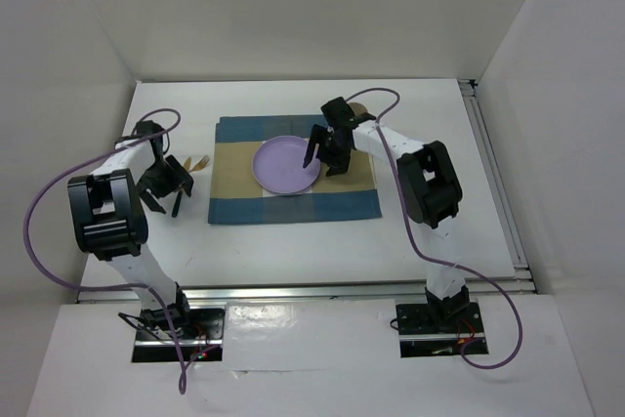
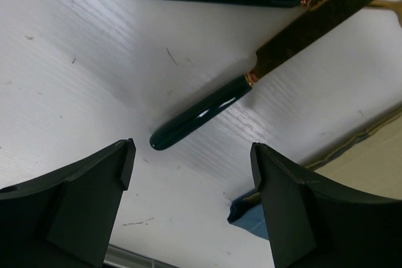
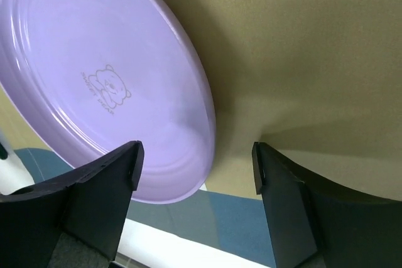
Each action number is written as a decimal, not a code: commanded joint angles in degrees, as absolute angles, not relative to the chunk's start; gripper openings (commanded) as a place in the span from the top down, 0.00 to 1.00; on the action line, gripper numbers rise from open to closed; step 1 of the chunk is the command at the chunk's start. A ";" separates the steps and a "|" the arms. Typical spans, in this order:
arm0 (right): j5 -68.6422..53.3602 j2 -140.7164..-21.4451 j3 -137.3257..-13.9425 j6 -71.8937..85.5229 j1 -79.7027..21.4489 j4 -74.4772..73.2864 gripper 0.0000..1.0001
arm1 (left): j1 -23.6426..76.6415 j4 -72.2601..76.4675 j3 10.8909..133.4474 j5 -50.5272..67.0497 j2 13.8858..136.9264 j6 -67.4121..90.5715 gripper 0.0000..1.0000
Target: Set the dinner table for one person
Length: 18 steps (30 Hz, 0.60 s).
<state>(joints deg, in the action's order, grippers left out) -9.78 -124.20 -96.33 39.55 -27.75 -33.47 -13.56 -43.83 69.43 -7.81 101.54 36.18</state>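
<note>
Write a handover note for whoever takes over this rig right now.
Left tool: open, nothing held, above two green-handled utensils lying on the dinner table, left of the placemat.
Right tool: open, nothing held, at the right rim of the purple plate.
Done: plate lies on the placemat.
Left: likely set the utensils beside the plate.

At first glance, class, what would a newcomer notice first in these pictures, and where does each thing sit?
A lilac plate sits on the blue-and-tan striped placemat mid-table, the right claw open over its right rim. Left of the mat, two green-handled gold utensils lie on the white dinner table, close by the open left claw.
</note>
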 commanded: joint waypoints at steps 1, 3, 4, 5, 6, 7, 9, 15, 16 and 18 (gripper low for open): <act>-7.92 -118.31 -97.83 38.41 -28.39 -33.05 0.18 | -14.06 -41.67 70.66 -9.85 103.01 34.55 0.09; -7.39 -115.41 -96.60 38.41 -28.92 -33.05 0.18 | -14.06 -40.35 71.19 -9.32 105.54 33.93 0.13; -6.69 -114.53 -96.59 38.41 -28.92 -33.05 0.18 | -14.06 -39.82 71.19 -9.32 106.08 33.93 0.16; -6.68 -112.87 -95.98 38.41 -28.92 -33.66 0.18 | -14.06 -39.21 71.19 -8.62 106.69 33.93 0.18; -6.68 -112.16 -95.37 38.41 -28.92 -33.66 0.18 | -14.06 -39.20 71.19 -8.61 107.22 33.93 0.22; -5.90 -111.54 -95.36 38.41 -28.92 -34.27 0.18 | -14.06 -38.68 71.19 -7.92 108.27 33.40 0.32; -5.27 -109.52 -94.75 38.41 -28.92 -34.80 0.18 | -14.06 -38.67 71.19 -6.69 108.98 33.40 0.45; -2.38 -104.86 -94.22 38.41 -28.92 -36.47 0.18 | -14.06 -41.21 70.66 -5.98 106.19 33.40 1.00; -2.37 -104.24 -94.22 38.41 -28.92 -36.47 0.18 | -14.06 -41.22 70.66 -5.98 104.95 33.40 1.00; -1.06 -102.23 -94.22 38.41 -28.92 -37.08 0.18 | -12.84 -42.80 70.66 -5.98 102.14 32.18 1.00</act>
